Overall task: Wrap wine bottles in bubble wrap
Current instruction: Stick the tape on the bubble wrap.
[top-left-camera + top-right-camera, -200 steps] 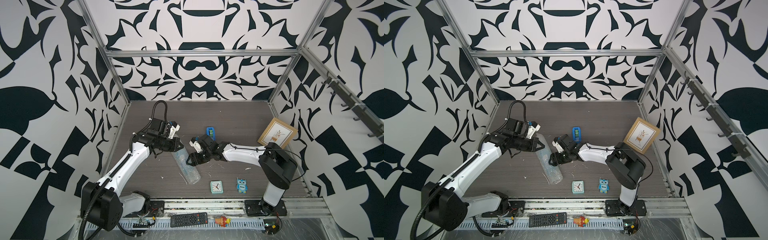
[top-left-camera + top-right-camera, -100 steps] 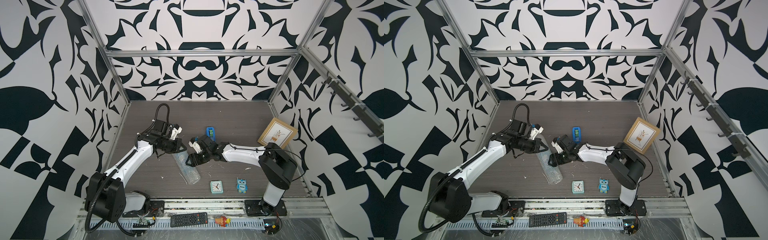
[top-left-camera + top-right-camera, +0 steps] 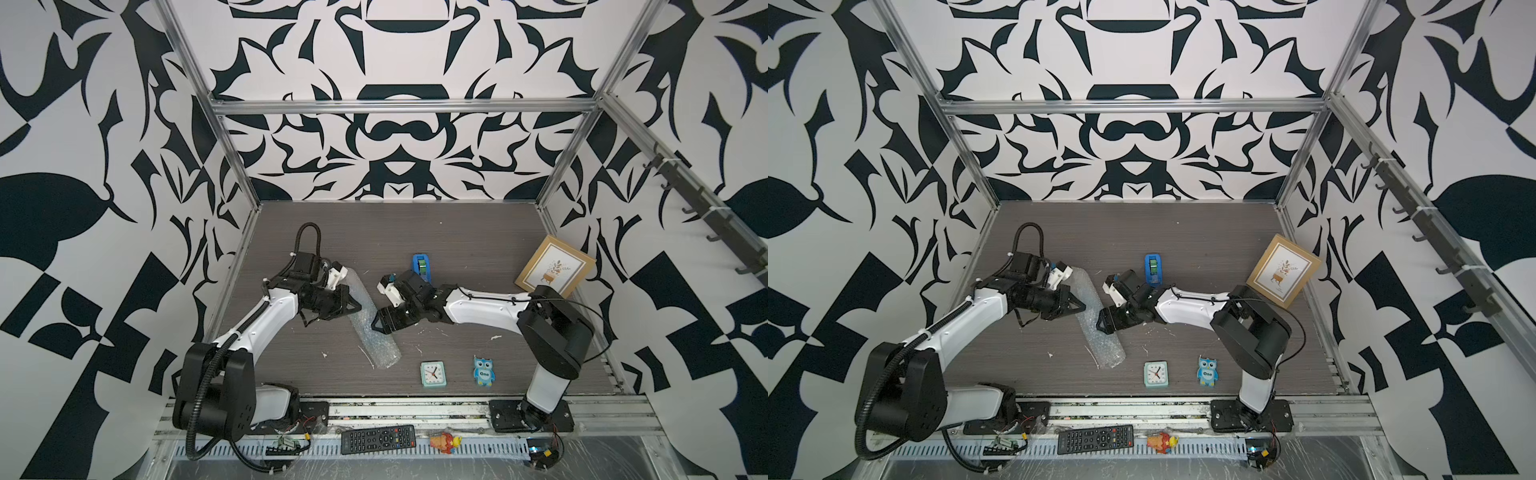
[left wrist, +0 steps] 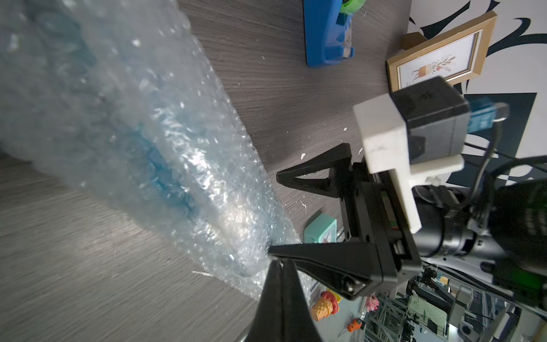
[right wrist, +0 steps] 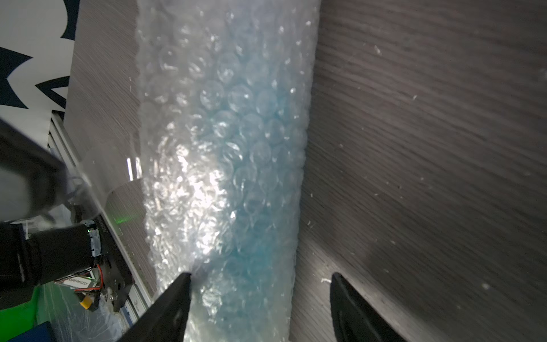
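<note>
Right hand [image 5: 260, 278] spread beside bubbly translucent bubble wrap [image 5: 207, 88] tube, blue bottle [image 5: 254, 231] inside, left hand [image 3: 357, 308] closed.

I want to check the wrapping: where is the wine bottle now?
In the right wrist view the wine bottle shows blue inside the rolled bubble wrap, lying mid-table between the left claw and the right claw.

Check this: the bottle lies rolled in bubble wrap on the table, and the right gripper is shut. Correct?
No: the right gripper is open, jaws wide apart in the right wrist view. The bottle does lie rolled in bubble wrap on the table.
</note>
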Robot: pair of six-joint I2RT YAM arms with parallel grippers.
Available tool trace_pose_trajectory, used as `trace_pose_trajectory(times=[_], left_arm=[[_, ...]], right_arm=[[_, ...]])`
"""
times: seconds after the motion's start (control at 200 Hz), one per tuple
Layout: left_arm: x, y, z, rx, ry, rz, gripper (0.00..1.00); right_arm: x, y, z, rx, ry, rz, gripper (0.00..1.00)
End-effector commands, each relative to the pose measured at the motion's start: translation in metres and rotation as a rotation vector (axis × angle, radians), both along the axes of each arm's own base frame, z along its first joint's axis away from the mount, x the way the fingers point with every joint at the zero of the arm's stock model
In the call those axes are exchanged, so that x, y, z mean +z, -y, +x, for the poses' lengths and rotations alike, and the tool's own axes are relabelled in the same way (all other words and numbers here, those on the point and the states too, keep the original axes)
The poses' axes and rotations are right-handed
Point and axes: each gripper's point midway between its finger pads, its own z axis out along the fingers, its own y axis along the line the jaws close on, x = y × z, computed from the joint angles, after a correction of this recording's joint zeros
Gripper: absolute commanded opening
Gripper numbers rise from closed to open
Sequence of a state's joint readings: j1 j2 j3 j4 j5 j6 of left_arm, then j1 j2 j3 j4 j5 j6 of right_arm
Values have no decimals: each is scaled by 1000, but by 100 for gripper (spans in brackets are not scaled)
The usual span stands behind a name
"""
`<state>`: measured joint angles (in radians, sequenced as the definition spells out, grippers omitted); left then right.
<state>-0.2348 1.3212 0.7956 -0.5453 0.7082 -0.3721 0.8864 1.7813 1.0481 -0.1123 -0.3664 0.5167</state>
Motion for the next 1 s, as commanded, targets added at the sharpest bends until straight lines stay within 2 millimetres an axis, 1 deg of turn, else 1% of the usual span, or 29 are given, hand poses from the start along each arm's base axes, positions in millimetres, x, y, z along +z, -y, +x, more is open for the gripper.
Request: trace_pose_trajectory(times=[0.0, 0.24, 0.34, 0.525, 0.725, 0.995], left_arm=[[13, 5, 2, -6, 12, -56, 0], [42, 15, 10, -7, 44, -131, 0], [46, 17, 14, -6, 52, -149, 0], [41, 27, 20, -15, 41, -173, 0], [41, 38, 23, -35, 45, -181, 0], [22, 40, 23, -32, 21, -190, 0]], right_arm=[[0, -1, 0, 16, 17, -22, 75], [-2, 0, 0, 7, 17, -29, 75], [-2, 0, 1, -1, 20, -19, 75], [0, -1, 1, -8, 29, 4, 75], [0, 1, 0, -11, 39, 10, 75], [2, 2, 1, -18, 48, 13, 75]])
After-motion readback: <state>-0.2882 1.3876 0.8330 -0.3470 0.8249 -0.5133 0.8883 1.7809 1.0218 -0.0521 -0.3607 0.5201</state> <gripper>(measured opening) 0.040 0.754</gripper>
